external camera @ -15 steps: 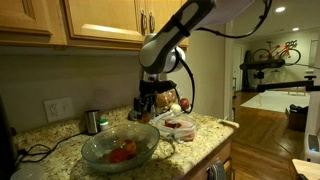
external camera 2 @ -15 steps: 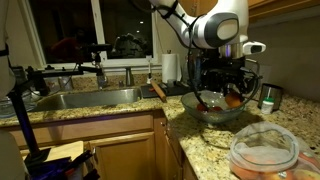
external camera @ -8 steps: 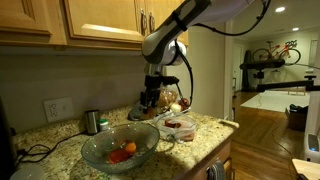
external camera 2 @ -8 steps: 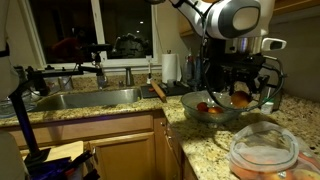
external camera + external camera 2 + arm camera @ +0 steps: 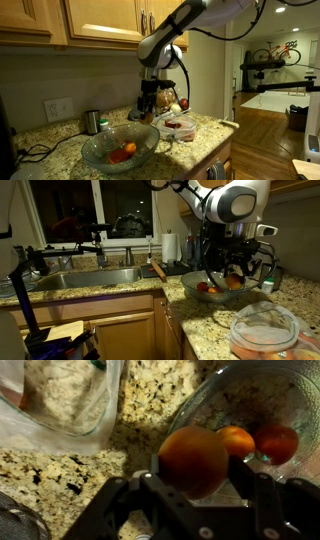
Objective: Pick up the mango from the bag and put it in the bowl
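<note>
My gripper (image 5: 197, 478) is shut on the mango (image 5: 192, 458), a round orange fruit held between the two black fingers. It hangs above the speckled counter beside the rim of the clear glass bowl (image 5: 262, 392). An orange fruit (image 5: 238, 439) and a red fruit (image 5: 277, 443) lie in the bowl. The crinkly clear bag (image 5: 60, 400) lies at the upper left of the wrist view. In both exterior views the gripper (image 5: 150, 101) (image 5: 236, 275) hovers at the bowl's rim.
A small steel cup (image 5: 92, 121) stands behind the bowl by the wall. The clear bag sits in the foreground on the counter. The sink (image 5: 85, 278) lies beyond the bowl, and a paper towel roll (image 5: 170, 247) stands at the back.
The arm shifted a little sideways above the counter and settled slightly lower, with the mango still held. The bowl and bag have not moved.
</note>
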`<state>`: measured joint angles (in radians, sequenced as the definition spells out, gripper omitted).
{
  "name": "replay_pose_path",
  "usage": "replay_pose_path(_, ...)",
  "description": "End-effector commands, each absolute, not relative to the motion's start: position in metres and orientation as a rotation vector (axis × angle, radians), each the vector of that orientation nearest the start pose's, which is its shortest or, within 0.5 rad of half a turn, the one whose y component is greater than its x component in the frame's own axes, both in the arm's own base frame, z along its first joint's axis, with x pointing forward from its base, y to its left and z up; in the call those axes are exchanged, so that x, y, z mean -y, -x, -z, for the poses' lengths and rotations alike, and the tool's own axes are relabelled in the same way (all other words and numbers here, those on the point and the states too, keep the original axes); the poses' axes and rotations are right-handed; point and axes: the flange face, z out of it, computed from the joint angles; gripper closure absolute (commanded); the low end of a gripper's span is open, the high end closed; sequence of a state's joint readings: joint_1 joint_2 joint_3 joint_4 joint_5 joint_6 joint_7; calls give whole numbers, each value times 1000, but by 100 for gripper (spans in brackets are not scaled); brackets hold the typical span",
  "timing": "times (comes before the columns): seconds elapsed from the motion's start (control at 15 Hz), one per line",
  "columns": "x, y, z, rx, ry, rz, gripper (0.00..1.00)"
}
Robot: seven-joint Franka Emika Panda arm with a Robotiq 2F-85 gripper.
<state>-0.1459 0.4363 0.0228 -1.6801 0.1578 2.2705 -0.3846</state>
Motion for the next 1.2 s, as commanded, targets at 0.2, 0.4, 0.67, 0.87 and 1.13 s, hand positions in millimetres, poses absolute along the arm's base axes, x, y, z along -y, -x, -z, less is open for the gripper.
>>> replay_pose_path(0.2,38,-677,-361,392,3010,220,56)
replay_pose_path(0.4,30,-678,-351,408,3007,173,56)
replay_pose_path(0.67,28,-677,-338,413,3003,118,56)
replay_pose_path(0.87,27,-676,-331,419,3002,88,56)
replay_pose_path(1.13,26,-675,-327,427,3003,64,56)
